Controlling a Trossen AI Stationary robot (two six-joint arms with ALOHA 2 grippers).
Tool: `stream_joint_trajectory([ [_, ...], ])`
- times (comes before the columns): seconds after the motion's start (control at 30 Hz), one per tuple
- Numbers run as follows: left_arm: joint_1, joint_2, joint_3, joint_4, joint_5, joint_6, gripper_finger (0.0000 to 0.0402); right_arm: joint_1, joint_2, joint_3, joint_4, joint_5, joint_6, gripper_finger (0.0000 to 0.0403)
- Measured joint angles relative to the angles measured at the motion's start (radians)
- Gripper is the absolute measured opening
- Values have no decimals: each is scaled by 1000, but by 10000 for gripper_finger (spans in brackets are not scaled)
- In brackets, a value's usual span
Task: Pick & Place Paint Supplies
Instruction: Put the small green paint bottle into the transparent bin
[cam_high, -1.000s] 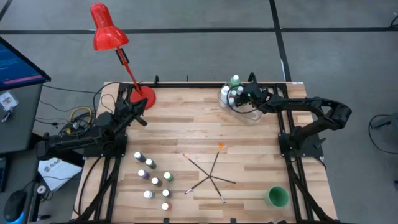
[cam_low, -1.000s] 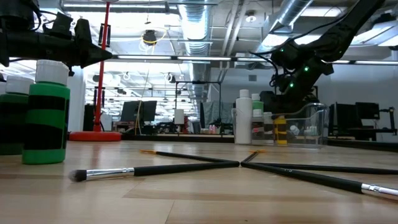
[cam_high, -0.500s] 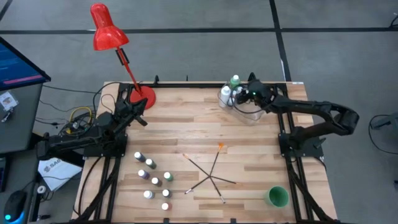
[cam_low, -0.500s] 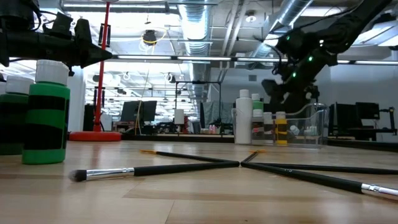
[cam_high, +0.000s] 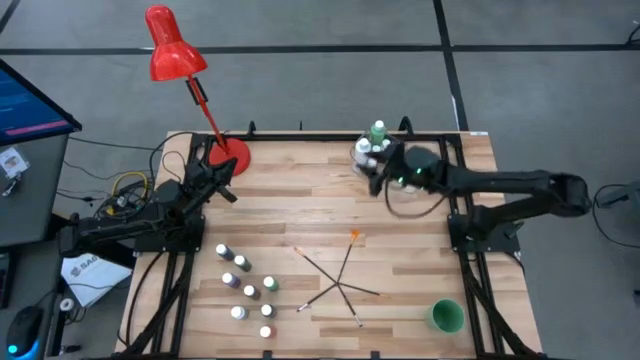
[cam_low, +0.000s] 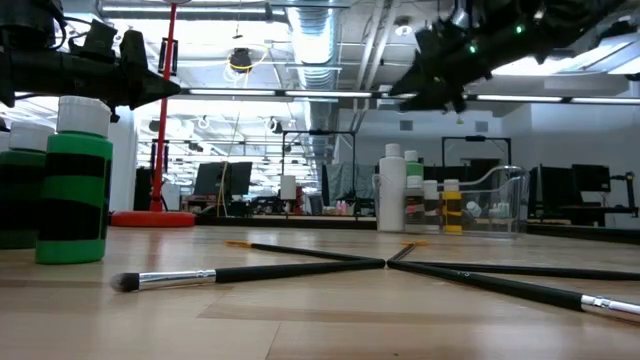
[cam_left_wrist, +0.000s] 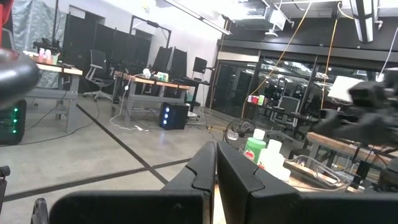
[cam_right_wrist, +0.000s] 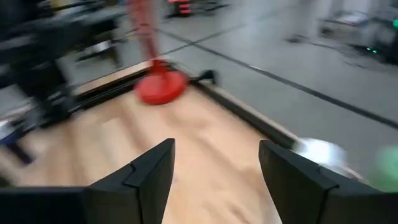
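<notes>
Several small white-capped paint bottles (cam_high: 246, 285) stand on the table's near left. Thin dark paintbrushes (cam_high: 340, 275) lie crossed near the middle. A taller green bottle (cam_high: 378, 130) and a white one (cam_high: 362, 152) stand at the far edge inside the clear tub (cam_low: 495, 200), which also has small bottles (cam_low: 441, 205) in it. My right gripper (cam_high: 376, 179) hovers open and empty above the table, just near of that tub. My left gripper (cam_high: 231, 194) waits shut and raised at the far left.
A red desk lamp (cam_high: 175, 50) stands with its base (cam_high: 232, 155) on the far left corner. A green cup (cam_high: 445, 316) sits near the front right. Bare wood lies between the brushes and the tub.
My right gripper has risen out of the tub and drawn toward the table's left and near side. It has tipped up from pointing steeply down to almost level. The bottles and brushes have stayed where they were.
</notes>
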Motion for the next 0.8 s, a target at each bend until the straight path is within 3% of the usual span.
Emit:
stream_joint_trajectory([
  [0.3, 0, 0, 0, 3, 0, 0, 8, 287, 276, 155, 99, -3, -176, 229],
  [0.53, 0, 0, 0, 7, 0, 0, 8, 384, 496, 347, 96, -40, -242, 229],
  [0.8, 0, 0, 0, 8, 0, 0, 8, 447, 694, 544, 94, -178, -242, 229],
])
